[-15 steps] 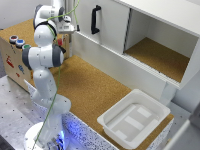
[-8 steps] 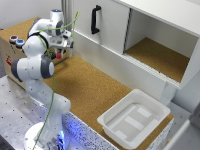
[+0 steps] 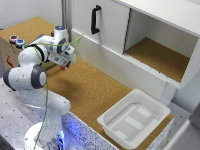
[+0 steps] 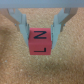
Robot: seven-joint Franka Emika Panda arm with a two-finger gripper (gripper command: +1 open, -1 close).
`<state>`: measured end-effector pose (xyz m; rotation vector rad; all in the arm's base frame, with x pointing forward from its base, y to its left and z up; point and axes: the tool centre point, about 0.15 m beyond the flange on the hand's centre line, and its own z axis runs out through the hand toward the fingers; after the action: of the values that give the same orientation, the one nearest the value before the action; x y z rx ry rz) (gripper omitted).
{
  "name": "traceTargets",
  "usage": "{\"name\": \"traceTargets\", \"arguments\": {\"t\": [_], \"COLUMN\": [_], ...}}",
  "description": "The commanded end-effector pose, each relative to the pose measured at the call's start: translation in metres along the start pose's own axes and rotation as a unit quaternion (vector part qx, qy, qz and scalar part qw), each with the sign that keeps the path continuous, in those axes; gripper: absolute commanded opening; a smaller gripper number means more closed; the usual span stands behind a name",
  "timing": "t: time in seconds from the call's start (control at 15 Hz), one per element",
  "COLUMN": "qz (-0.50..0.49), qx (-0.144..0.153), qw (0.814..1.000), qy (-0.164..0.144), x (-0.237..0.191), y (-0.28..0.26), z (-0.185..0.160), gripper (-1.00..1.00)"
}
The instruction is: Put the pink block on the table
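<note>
A white robot arm bends low over the table (image 3: 95,90), a wide brown cork surface, with its gripper (image 3: 68,62) near the back edge at the exterior view's left. In the wrist view the gripper (image 4: 41,31) has its two pale fingers (image 4: 22,26) pressed against opposite sides of the pink block (image 4: 41,42), a small red-pink cube with dark markings on two faces, so it is grasping the block. Cork fills the view beneath the block; the block does not touch it. A white cupboard (image 3: 145,35) with a black handle (image 3: 94,19) stands behind, and a white plastic tray (image 3: 134,119) sits at the exterior view's right.
</note>
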<state>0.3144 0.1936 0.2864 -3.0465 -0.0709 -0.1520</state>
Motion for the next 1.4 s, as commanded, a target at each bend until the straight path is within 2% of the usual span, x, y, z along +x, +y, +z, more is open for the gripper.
{"name": "traceTargets", "arguments": {"t": [0.0,0.13,0.33,0.47,0.53,0.6,0.87,1.0,1.2,1.33], "qz": [0.042,0.045,0.031,0.025,0.022,0.02,0.023,0.025,-0.01,-0.011], "qx": [0.024,0.007,-0.03,-0.036,-0.044,-0.053,-0.059,-0.047,-0.042,-0.026], "qw": [0.996,0.994,0.996,0.995,0.995,0.995,0.998,0.998,0.998,0.997], "qy": [-0.073,-0.097,-0.082,-0.09,-0.091,-0.086,-0.015,0.022,0.048,0.071], "x": [0.035,0.033,0.038,0.035,0.032,0.03,0.017,0.012,0.015,0.015], "y": [0.01,0.013,0.011,0.01,0.009,0.006,-0.003,-0.005,-0.018,-0.029], "z": [0.054,0.064,0.056,0.058,0.057,0.055,0.025,0.003,-0.022,-0.035], "gripper": [-1.0,-1.0,-1.0,-1.0,1.0,1.0,1.0,1.0,1.0,1.0]}}
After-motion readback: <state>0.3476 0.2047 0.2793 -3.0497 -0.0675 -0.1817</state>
